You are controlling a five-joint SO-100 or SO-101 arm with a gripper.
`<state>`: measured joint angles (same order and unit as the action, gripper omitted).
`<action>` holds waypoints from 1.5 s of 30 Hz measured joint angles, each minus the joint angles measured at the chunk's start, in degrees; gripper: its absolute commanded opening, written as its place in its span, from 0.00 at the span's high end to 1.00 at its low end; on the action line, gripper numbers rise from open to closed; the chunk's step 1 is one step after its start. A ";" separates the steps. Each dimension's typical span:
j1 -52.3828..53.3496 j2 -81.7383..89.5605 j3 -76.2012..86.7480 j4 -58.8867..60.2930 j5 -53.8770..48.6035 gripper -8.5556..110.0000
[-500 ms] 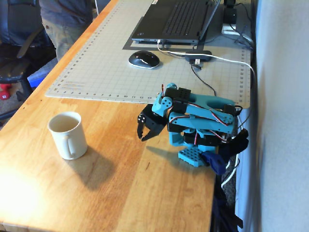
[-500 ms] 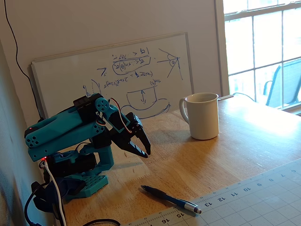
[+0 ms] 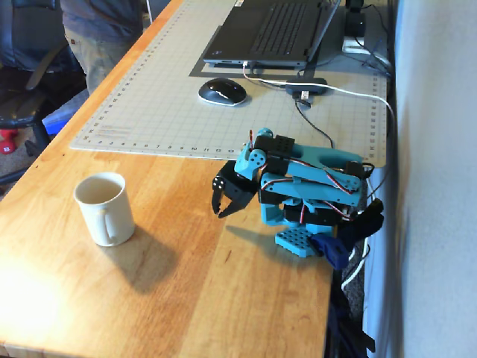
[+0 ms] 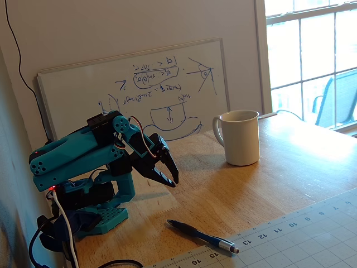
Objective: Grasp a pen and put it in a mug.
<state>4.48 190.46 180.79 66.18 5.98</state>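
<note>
The cream-white mug (image 3: pixel 105 211) stands upright on the wooden table, left of the arm in one fixed view; it also shows in the other fixed view (image 4: pixel 241 139), handle to its left. The dark blue-grey pen (image 4: pixel 201 235) lies flat at the cutting mat's edge, silvery tip on the mat, in front of the arm. The arm's body hides the pen in the fixed view from above. My gripper (image 3: pixel 220 212) is folded down close to the arm's base, shut and empty, just above the table. It hangs above and left of the pen (image 4: pixel 172 181), apart from it.
A pale grey cutting mat (image 3: pixel 164 97) covers the far table, bearing a laptop (image 3: pixel 268 33), a mouse (image 3: pixel 221 91) and a white cable (image 3: pixel 350 93). A whiteboard (image 4: pixel 139 84) leans on the wall behind the arm. The table edge runs right of the arm's base (image 3: pixel 298 240).
</note>
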 measured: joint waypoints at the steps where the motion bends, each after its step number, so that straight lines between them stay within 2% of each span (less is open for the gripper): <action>1: 0.00 0.00 0.00 0.00 0.00 0.92; 9: 0.00 -0.79 -0.26 0.00 0.00 0.92; 23: 0.00 -28.65 -24.87 2.11 0.00 0.92; 40: 0.00 -44.03 -61.70 27.33 0.00 0.92; 45: 0.00 -45.35 -67.68 29.88 0.00 0.92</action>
<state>4.48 145.11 113.12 96.06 5.98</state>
